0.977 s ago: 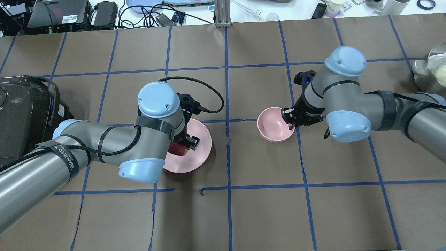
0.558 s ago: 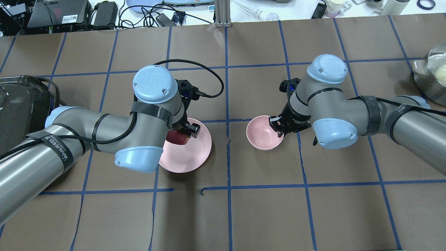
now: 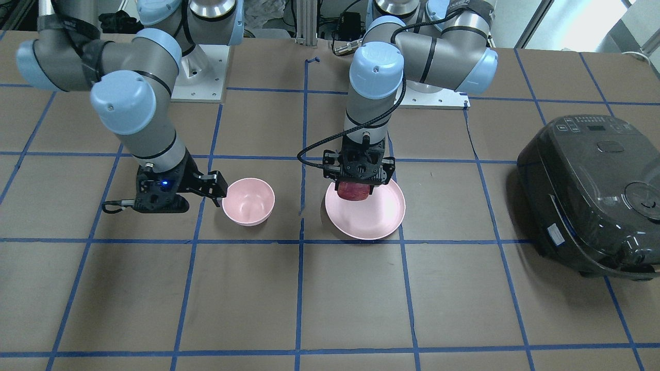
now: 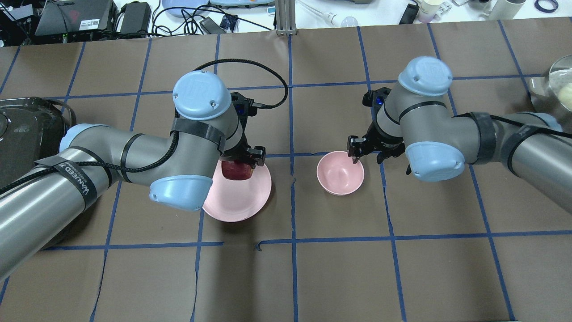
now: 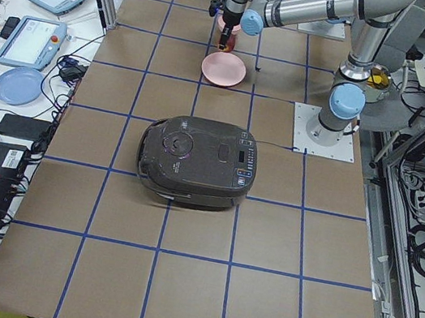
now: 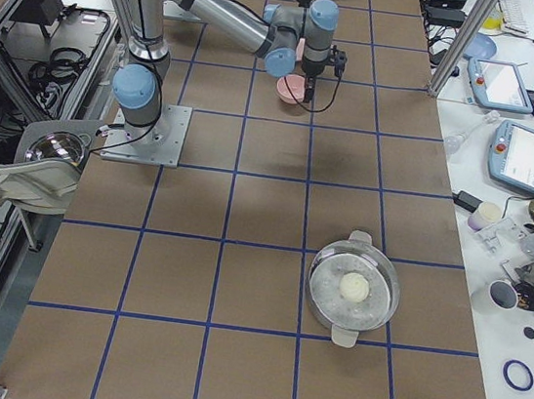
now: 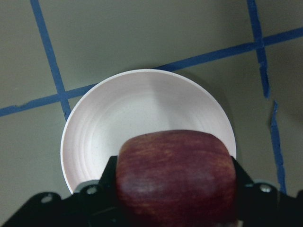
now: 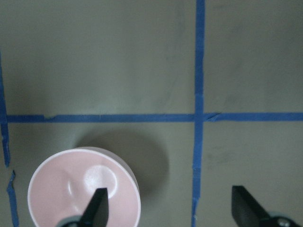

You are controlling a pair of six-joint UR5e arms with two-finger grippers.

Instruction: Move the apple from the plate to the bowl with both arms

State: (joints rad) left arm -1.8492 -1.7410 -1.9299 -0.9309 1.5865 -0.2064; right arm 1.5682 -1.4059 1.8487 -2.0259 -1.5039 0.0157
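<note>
Standing on the brown paper-covered desk [image 4: 339,273], which is gridded with blue tape lines, the following are recorded.

1. Small dark red apple with faint yellowish streaks [image 3: 354,191]. It is held clear of the desk, clamped at its sides between the two black fingers of the left end effector [image 7: 175,201], which is closed on it. It is seen over the plate in the left wrist view. In the exterior left view a gap is seen between fruit and plate.

2. Flat round pale pink plate with a shallow rim [image 4: 237,203]. It is laid flat on the desk beneath the apple, with a tape line passing under its rim.

3. Small deep round pale pink bowl [image 4: 339,175]. It is set upright on the desk beside the plate, on the robot's right of it. The two are apart, and one tape line is seen between them.

4. Right end effector [image 8: 168,191]. Its jaws are spread wide and nothing is gripped. One finger [image 8: 98,205] is seen over the bowl's rim, and the other is seen outside the bowl, over bare desk. Whether the first finger touches the rim cannot be told.

5. Dark grey domed rice cooker [image 3: 588,190]. It is placed toward the robot's left end of the desk, well apart from the plate.

6. Round steel pot with a glass lid [image 6: 354,290]. A pale round thing is seen through the lid. The pot is placed toward the robot's right end, well apart from the bowl.
</note>
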